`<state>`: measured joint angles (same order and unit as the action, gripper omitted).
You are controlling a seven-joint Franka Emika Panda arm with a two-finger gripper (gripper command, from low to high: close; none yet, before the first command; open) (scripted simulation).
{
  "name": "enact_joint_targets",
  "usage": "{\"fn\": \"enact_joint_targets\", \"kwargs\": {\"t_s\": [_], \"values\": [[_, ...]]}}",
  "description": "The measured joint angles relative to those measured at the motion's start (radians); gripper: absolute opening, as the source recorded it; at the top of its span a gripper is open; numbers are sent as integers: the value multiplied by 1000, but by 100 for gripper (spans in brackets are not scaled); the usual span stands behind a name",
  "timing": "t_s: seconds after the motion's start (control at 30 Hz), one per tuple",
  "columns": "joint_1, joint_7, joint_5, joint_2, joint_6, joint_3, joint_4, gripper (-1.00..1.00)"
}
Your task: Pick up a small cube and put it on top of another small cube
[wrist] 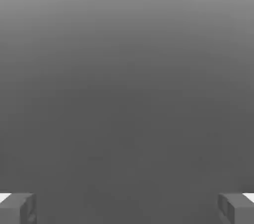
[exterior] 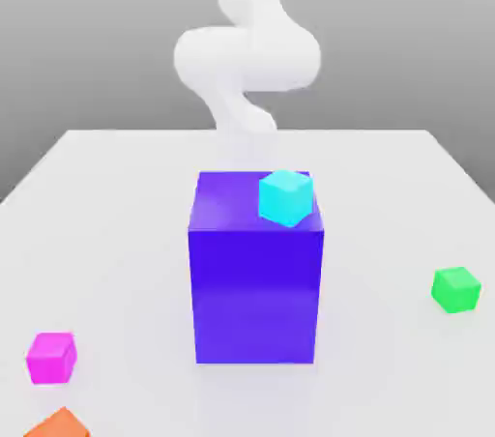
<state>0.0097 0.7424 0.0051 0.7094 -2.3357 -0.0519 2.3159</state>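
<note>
So nothing of the job is done yet, as I judge it from how things lie. On the white table (exterior: 116,184) the biggest thing is the tall blue-violet block (exterior: 255,280), standing in the middle. A cyan cube (exterior: 285,197) sits on its top, at the corner toward the exterior view's right. My arm (exterior: 247,58) rises behind the block at the far side of the table, a pale, bent shape well apart from every small cube.

The small pink cube (exterior: 51,358), the one I must lift, rests on the table near the front edge at the exterior view's left, on its own and untouched. The green cube (exterior: 455,289), which is to carry it, sits on the table at the exterior view's right, a little farther back, with nothing on top. The big block stands between the two. An orange cube (exterior: 60,423) pokes in at the very front, just beside the pink one.

My gripper (wrist: 127,208) is spread wide and holds nothing: its two fingertips (wrist: 17,208) stand at opposite edges of the hand view with bare grey between them.

Everything is left to do: reach over to the pink cube, close on it, lift it, carry it past the block, and set it square on the green one.
</note>
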Motion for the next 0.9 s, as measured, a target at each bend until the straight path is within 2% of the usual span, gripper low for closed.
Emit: {"fn": "enact_joint_targets", "kwargs": {"t_s": [0.27,0.53,0.67,0.9], "values": [[20,-211,48,-291,-118,-172,52,0],[9,-455,148,-583,-232,-317,103,0],[-50,-586,210,-733,-286,-349,127,0],[-160,-772,276,-984,-395,-343,163,0]]}}
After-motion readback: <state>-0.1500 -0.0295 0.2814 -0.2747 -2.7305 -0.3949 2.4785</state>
